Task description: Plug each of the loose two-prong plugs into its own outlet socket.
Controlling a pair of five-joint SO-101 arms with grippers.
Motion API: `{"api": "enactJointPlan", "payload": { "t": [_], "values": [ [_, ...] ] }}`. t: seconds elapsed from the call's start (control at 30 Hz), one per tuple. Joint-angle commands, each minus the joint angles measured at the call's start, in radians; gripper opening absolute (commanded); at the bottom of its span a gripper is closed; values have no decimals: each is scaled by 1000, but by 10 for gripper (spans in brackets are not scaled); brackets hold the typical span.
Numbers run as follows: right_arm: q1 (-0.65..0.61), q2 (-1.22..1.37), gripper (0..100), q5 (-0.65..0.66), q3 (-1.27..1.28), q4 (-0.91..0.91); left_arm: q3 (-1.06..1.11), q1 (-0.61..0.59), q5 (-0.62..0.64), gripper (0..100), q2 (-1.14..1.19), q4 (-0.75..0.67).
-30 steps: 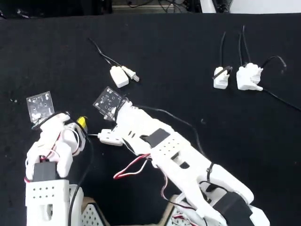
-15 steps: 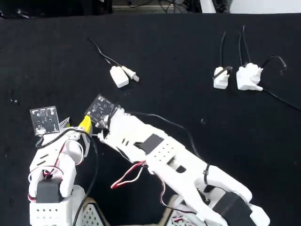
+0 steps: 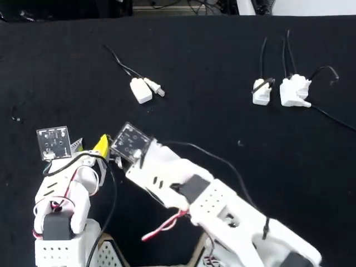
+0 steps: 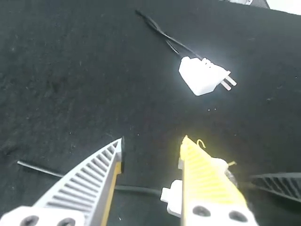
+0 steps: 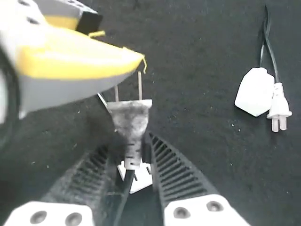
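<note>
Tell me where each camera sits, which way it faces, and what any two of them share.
High view: fixed above, looking down on the black table; the left arm and right arm show.
Left wrist view: on the left arm, looking past the open left gripper at the table.
Right wrist view: on the right arm, looking along the right gripper, shut on the held plug.
Shared: the socket block with a loose plug beside it shows in both wrist views.

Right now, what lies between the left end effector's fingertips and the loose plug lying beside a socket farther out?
Nothing. The left wrist view shows bare black table between the left end effector and the loose plug beside the socket.
</note>
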Motion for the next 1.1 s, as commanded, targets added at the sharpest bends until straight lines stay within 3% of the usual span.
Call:
{"api": "enactJointPlan", "payload": {
  "t": [0.0,1.07],
  "values": [
    [-11,-88,10,-14,-4,-17,8,8,-17,210,14,-2],
    [15,-99,10,-14,-24,9,44,51,-20,210,14,-14]
  ]
}}
